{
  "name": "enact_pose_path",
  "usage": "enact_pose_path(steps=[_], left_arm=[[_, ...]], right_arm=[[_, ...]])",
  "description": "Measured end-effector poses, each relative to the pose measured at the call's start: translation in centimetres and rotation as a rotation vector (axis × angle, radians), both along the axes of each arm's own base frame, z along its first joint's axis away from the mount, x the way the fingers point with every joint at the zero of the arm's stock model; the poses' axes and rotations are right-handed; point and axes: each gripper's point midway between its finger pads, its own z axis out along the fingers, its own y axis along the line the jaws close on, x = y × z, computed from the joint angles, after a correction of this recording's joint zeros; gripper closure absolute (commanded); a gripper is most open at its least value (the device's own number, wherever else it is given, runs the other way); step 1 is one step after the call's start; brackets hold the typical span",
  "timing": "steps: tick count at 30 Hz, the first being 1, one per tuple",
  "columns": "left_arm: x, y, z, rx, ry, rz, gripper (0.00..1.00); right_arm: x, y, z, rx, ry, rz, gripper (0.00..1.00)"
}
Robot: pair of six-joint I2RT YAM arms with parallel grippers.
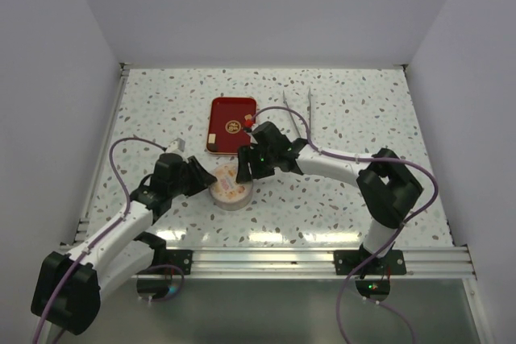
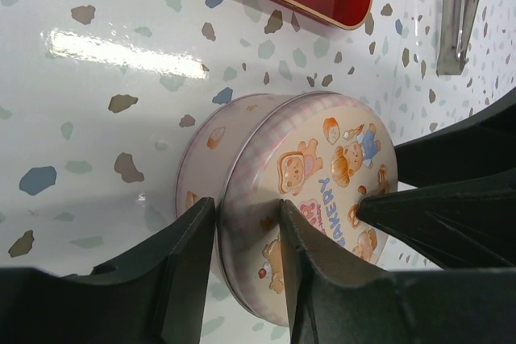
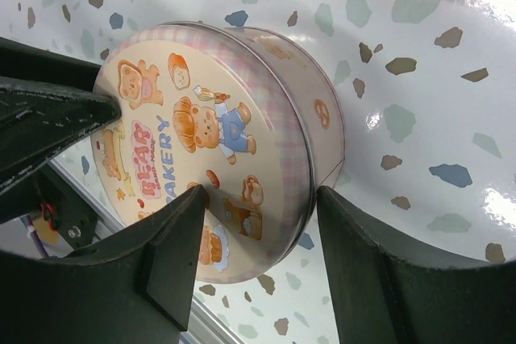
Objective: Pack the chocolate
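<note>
The only thing I can make out as chocolate (image 1: pixel 211 142) is one pale piece at the near-left corner of the red tray (image 1: pixel 242 106). It is too small in my overhead view to say more, and the marks at mid-tray are too fine to name.

Just in front of the tray stands the round tin (image 1: pixel 229 191), upright on the speckled tabletop (image 1: pixel 363 102). Its lid (image 2: pixel 322 159) is on, printed with bears and the word BAKERY and edged in pink check.

Both arms meet at the tin. The left hand (image 2: pixel 246 215) comes in from the tin's left. Its fingers stand partway apart with the lid's rim between them, one against the side wall and one over the lid face. They sit close on the rim, but I cannot tell whether they actually clamp it.

The right hand (image 3: pixel 260 199) reaches in from the far right of the tin. Its fingers are set wider, one over the printed face and one beside the wall low down. Here too I cannot tell whether it grips or only straddles.

On each wrist camera I see the other hand's dark finger wedge lying across the lid's far edge.

Metal tongs (image 1: pixel 296 114) lie on the tabletop to the right of the tray, well apart from the tin.
</note>
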Motion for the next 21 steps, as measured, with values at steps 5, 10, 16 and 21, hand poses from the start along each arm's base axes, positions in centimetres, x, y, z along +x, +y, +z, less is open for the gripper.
enact_pose_path(steps=[5, 10, 16, 21], left_arm=[[-0.6, -0.5, -0.3, 0.011, 0.005, -0.043, 0.27], [-1.2, -0.3, -0.6, 0.057, 0.023, -0.070, 0.08], [-0.1, 0.6, 1.3, 0.112, -0.023, -0.046, 0.00], [1.4, 1.9, 5.1, 0.161, -0.144, 0.013, 0.00]], right_arm=[[0.1, 0.0, 0.1, 0.002, -0.010, 0.001, 0.36], [0.4, -0.7, 0.2, -0.032, -0.043, 0.004, 0.06], [0.6, -2.6, 1.4, -0.096, -0.102, 0.002, 0.01], [2.0, -4.6, 5.9, -0.056, -0.190, -0.046, 0.01]])
